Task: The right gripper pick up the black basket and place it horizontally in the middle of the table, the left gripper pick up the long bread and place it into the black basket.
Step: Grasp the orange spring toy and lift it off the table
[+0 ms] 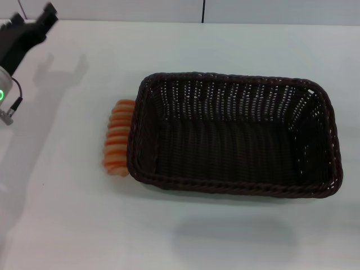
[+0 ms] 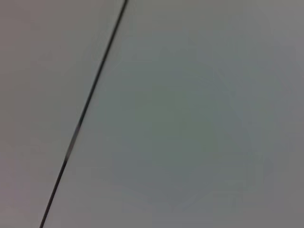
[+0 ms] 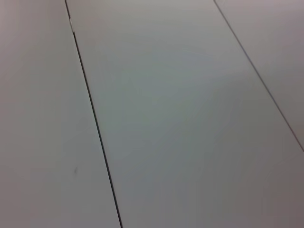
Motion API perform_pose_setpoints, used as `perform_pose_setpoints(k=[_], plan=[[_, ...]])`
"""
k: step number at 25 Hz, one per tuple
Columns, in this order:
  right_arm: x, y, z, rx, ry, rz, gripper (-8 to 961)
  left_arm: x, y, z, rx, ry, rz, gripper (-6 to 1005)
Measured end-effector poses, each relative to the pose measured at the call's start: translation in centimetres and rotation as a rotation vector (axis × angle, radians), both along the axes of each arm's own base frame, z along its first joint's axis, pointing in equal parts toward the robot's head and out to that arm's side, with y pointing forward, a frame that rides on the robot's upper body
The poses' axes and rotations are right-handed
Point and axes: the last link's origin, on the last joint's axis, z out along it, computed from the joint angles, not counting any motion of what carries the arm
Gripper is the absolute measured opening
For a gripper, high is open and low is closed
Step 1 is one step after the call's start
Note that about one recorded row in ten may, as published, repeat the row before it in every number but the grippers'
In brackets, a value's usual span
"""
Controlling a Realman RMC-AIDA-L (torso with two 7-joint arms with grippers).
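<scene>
The black basket (image 1: 233,135) lies lengthwise on the white table (image 1: 67,225), near the middle, and it is empty. The long bread (image 1: 117,138), tan with orange stripes, lies on the table against the basket's left end. My left gripper (image 1: 35,15) is raised at the far left corner, well away from the bread, with its fingers apart and nothing in them. Its arm shows a green light (image 1: 1,94). The right gripper is out of the head view. Both wrist views show only plain grey panels with dark seams.
The table's far edge (image 1: 202,23) meets a wall with a dark vertical seam. The left gripper casts a shadow (image 1: 62,67) on the table beside it. Nothing else stands on the table.
</scene>
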Motion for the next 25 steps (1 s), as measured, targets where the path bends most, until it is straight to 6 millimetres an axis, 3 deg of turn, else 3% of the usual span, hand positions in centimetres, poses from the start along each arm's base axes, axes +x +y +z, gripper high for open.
perform_pose_setpoints(k=[7, 10, 12, 13, 18, 25], plan=[[0.3, 0.9, 0.1, -0.015, -0.027, -0.012, 299, 1.8, 0.5, -0.2, -0.174, 0.089, 0.164, 861], [0.4, 1.6, 0.4, -0.019, -0.038, -0.014, 299, 4.4, 0.1, -0.2, -0.285, 0.197, 0.220, 861], [0.3, 1.7, 0.5, -0.020, -0.042, -0.013, 299, 4.9, 0.0, -0.3, -0.312, 0.226, 0.232, 861], [0.3, 2.0, 0.6, -0.022, -0.048, -0.011, 299, 6.3, -0.3, -0.2, -0.355, 0.272, 0.243, 861], [0.4, 2.7, 1.0, -0.024, -0.062, -0.013, 299, 8.4, -1.1, -0.1, -0.457, 0.356, 0.267, 861], [0.4, 3.6, 1.4, -0.024, -0.081, -0.016, 299, 9.6, -1.7, -0.7, -0.583, 0.387, 0.301, 861]])
